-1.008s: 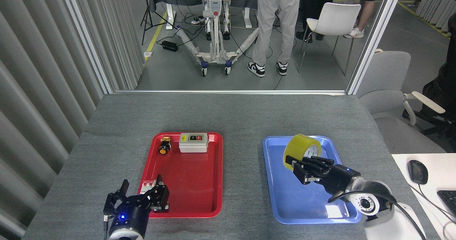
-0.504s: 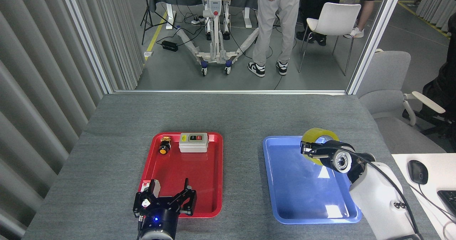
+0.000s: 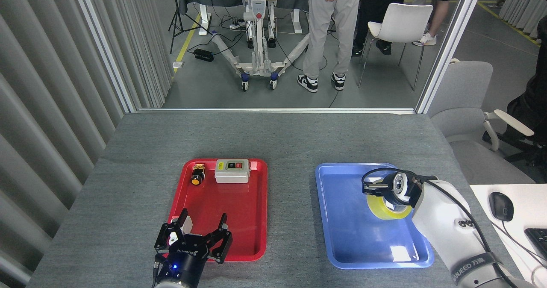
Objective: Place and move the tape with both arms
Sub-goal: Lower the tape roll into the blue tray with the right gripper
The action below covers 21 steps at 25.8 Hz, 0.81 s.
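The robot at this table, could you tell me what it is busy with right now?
The right gripper is over the blue tray, with the yellow tape right beneath it; whether it grips the roll cannot be told. The left gripper hangs open over the near edge of the red tray, holding nothing.

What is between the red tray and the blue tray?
Nothing: in the head view only bare grey table shows between the red tray and the blue tray.
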Motion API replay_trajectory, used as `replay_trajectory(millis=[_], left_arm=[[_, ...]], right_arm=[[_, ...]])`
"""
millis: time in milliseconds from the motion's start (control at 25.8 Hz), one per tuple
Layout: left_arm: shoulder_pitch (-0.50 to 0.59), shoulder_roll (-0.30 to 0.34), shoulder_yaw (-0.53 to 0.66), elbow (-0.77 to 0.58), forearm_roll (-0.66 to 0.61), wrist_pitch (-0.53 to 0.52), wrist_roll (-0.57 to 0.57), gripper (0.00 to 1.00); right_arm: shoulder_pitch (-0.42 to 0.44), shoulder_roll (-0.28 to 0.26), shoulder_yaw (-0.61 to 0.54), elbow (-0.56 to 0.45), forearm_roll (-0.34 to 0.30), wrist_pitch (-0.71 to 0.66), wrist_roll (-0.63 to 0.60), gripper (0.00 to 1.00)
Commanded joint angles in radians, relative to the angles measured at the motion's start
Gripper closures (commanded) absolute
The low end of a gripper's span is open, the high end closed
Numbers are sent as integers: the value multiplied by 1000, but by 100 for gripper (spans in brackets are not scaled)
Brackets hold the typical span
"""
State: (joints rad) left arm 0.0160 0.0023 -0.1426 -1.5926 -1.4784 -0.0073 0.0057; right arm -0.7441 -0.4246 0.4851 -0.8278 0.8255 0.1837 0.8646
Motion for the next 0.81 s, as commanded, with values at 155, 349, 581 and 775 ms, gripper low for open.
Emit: replay_trajectory(millis=[155, 349, 581, 775], left_arm=[[9, 25, 89, 20, 92, -14, 42, 0], [9, 27, 116, 22, 161, -19, 46, 0], [12, 28, 120, 23, 162, -28, 91, 0], [12, 28, 120, 28, 161, -25, 89, 0]], right_arm=[[-24, 27, 1, 70, -2, -27, -9, 63], [-31, 38, -6, 72, -2, -55, -10, 63], [-15, 50, 1, 72, 1, -61, -22, 63], [2, 53, 4, 75, 6, -64, -29, 62]])
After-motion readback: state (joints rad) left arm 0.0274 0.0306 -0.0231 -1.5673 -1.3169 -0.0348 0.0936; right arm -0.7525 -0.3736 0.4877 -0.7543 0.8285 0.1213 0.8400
